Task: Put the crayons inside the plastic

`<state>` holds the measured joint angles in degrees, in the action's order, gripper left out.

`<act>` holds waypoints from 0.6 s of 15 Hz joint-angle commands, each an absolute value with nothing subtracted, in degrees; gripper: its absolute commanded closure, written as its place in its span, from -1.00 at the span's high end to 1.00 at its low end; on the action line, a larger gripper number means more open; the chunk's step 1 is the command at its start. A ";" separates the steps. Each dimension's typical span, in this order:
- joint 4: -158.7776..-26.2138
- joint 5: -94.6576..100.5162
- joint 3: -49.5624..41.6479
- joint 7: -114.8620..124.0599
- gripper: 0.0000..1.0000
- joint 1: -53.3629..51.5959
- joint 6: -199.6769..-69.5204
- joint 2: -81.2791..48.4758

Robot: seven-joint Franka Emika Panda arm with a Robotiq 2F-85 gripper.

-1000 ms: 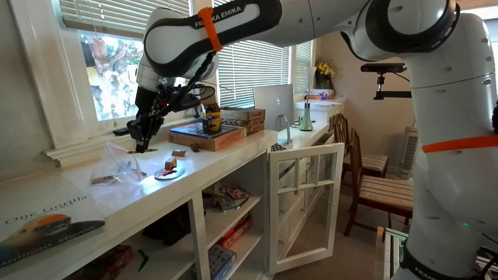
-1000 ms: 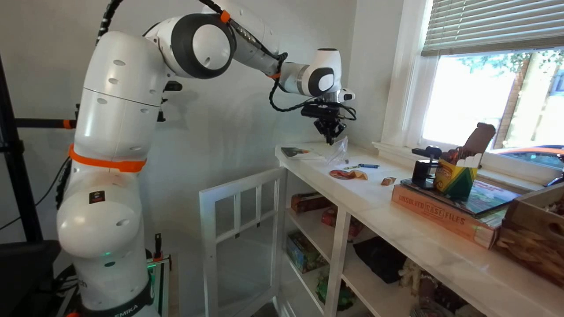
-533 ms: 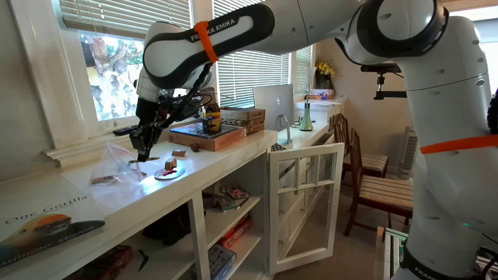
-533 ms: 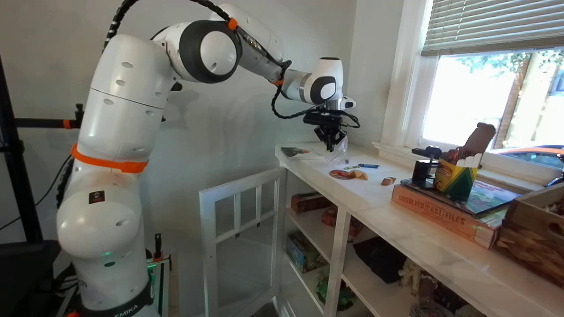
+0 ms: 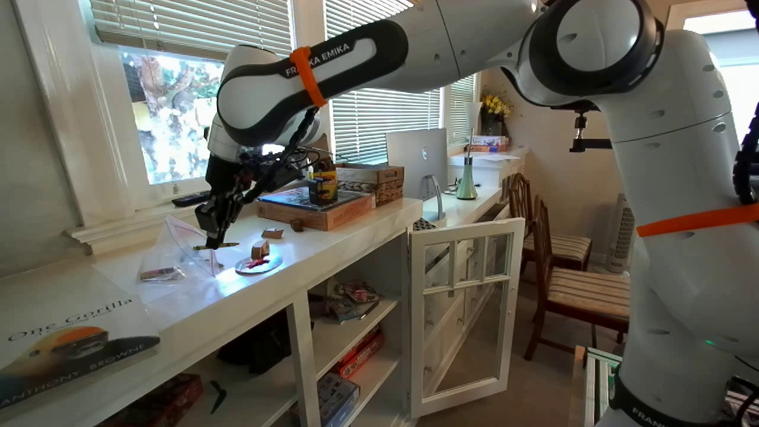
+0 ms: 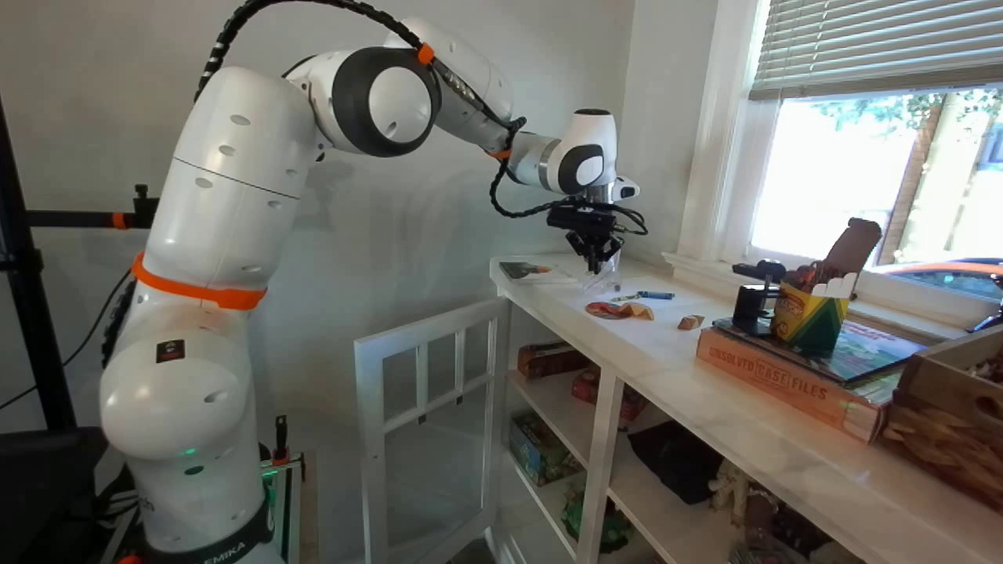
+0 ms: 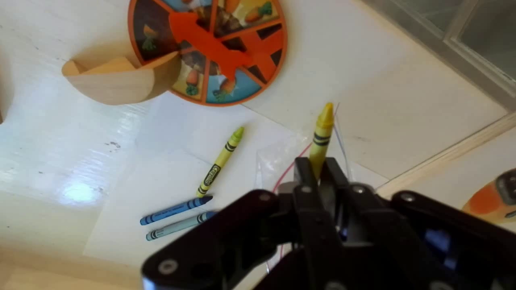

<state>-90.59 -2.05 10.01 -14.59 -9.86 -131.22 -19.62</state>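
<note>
Yellow crayon [image 7: 322, 135] in the wrist view, clamped in the end effector [image 7: 319, 168]; a yellow-green crayon [image 7: 219, 163], a blue crayon [image 7: 173, 210] and a pale blue crayon [image 7: 176, 227] lie to one side on the tabletop [image 7: 36, 155]; in an exterior view, the clear plastic bag [image 5: 175, 246] stands on the tabletop, coloured sticks [image 5: 161, 274] showing in its lower part; the yellow crayon overlaps its edge, contact impossible to tell; in an exterior view, the end effector hangs at the bag's top, near a round disc [image 6: 605, 311] and a wooden piece [image 6: 639, 312].
</note>
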 commanded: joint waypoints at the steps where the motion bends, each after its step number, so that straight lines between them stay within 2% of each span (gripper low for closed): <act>1: -87.62 -3.58 10.74 -14.35 -0.95 -9.27 -130.97 -21.97; 9: -83.38 -4.66 10.86 -12.03 -0.95 -9.94 -132.61 -25.15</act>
<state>-85.79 -4.02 10.28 -13.31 -9.80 -131.43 -22.97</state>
